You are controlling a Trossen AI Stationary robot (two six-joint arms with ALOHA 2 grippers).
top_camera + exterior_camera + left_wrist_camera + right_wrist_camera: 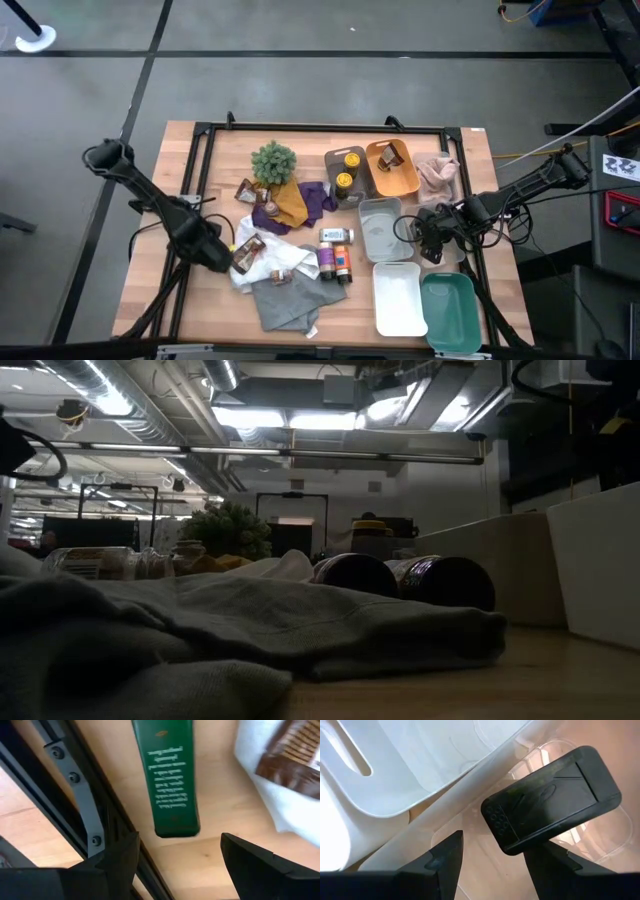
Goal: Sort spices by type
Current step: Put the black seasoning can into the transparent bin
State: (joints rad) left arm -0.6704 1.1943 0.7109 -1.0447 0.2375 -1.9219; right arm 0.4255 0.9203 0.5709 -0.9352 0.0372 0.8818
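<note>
Spices: your left gripper [180, 857] hangs with fingers spread and empty just above the green tin [170, 775] lying on the table [220, 805] at the pile's left edge. Next, lower and close. Your right gripper [432, 243], parted and empty, waits over the trays [380, 222].

White print runs down the green tin [172, 780] — too blurred to read; nothing else legible.
</note>
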